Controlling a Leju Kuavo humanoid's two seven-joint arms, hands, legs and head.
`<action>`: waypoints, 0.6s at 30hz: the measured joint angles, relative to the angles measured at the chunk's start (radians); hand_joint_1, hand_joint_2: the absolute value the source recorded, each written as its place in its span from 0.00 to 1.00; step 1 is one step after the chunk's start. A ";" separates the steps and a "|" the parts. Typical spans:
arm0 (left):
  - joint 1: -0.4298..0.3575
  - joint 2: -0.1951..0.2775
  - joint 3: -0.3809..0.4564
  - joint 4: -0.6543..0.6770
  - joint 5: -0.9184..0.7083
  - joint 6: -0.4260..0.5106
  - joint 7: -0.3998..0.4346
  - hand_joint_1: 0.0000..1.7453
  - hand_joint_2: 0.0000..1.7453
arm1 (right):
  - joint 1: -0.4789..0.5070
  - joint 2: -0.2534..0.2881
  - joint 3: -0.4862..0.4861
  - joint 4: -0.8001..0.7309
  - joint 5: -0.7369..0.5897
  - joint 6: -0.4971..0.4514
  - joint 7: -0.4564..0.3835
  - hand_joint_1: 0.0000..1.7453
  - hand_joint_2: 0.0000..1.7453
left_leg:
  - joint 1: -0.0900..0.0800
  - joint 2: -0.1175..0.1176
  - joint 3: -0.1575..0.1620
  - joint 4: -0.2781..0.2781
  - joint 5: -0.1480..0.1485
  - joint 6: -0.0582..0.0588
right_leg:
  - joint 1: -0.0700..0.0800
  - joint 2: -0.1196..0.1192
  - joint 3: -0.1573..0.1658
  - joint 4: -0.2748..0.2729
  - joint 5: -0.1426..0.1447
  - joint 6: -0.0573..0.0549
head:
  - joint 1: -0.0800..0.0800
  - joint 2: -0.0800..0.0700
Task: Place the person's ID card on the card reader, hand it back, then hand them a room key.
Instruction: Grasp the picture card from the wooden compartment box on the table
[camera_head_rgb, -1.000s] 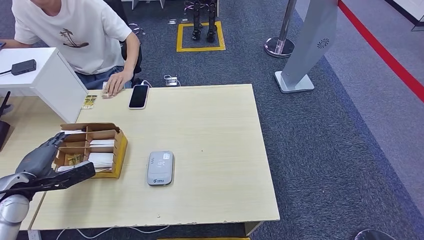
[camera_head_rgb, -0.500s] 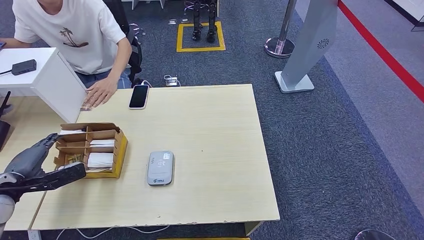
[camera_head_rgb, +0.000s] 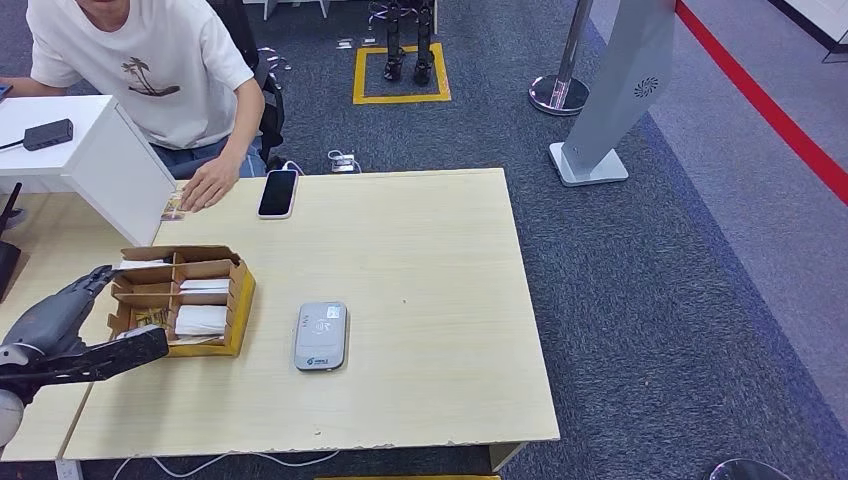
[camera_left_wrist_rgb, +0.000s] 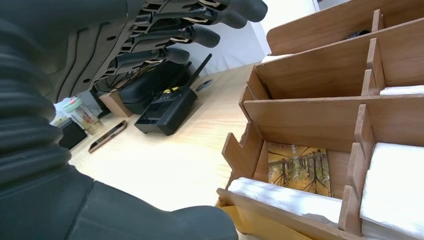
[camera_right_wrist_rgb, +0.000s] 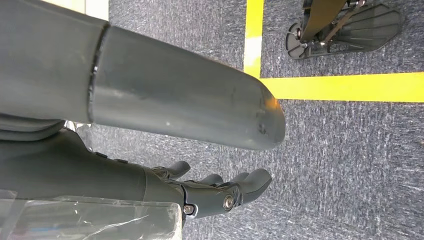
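Head view: pale wood desk (camera_head_rgb: 430, 260) on dark grey carpet (camera_head_rgb: 620, 300). Grey card reader (camera_head_rgb: 321, 336) lies flat on the desk toward the near edge, nothing on it. Left of it, a brown cardboard tray (camera_head_rgb: 240, 290) with compartments, holding white cards (camera_head_rgb: 200, 320) and 1 printed card. Left hand (camera_head_rgb: 75, 325) hovers beside the tray's left side, fingers spread, thumb out below them, holding nothing.

At the desk's far left corner a person in a white T-shirt (camera_head_rgb: 140, 60) leans in; the person's hand (camera_head_rgb: 208, 186) rests on a small card (camera_head_rgb: 174, 207) lying next to a white box-shaped stand (camera_head_rgb: 100, 165). Whether that card is the ID card or a room key cannot be told. Black phone (camera_head_rgb: 278, 193) lies flat just to the right of that hand.

Room: yellow floor square (camera_head_rgb: 401, 98) beyond the desk, chrome stanchion base (camera_head_rgb: 559, 93), a slanted grey kiosk (camera_head_rgb: 625, 80) on a flat foot, a red line (camera_head_rgb: 770, 105) crossing the carpet at far right.

Left wrist view: tray dividers close up, a card with a tree picture (camera_left_wrist_rgb: 299, 167) lying in 1 compartment, white cards in the neighbouring ones; a black radio (camera_left_wrist_rgb: 167, 107) on the adjoining desk.

Right wrist view: right hand (camera_right_wrist_rgb: 220, 190) hangs over carpet with yellow tape (camera_right_wrist_rgb: 340, 86), fingers loosely extended, empty.
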 joint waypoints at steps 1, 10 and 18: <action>0.000 0.000 0.000 0.000 0.000 0.000 0.000 0.00 1.00 | 0.000 0.000 0.000 0.000 0.000 0.000 0.000 0.00 0.00 | 0.000 0.000 0.000 0.000 0.000 0.000 | 0.000 0.000 0.000 0.000 0.000 0.000 | 0.000 0.000; 0.000 0.000 0.000 0.000 0.000 0.000 0.000 0.00 1.00 | 0.000 0.000 0.000 0.000 0.000 0.000 0.000 0.00 0.00 | 0.000 0.000 0.000 0.000 0.000 0.000 | 0.000 0.000 0.000 0.000 0.000 0.000 | 0.000 0.000; -0.001 -0.026 -0.086 -0.023 0.059 0.066 -0.012 0.00 1.00 | -0.001 0.000 0.000 0.000 -0.013 0.000 -0.003 0.00 0.00 | 0.000 0.000 0.000 0.000 0.000 0.000 | 0.000 0.000 0.000 0.000 0.000 0.000 | 0.000 0.000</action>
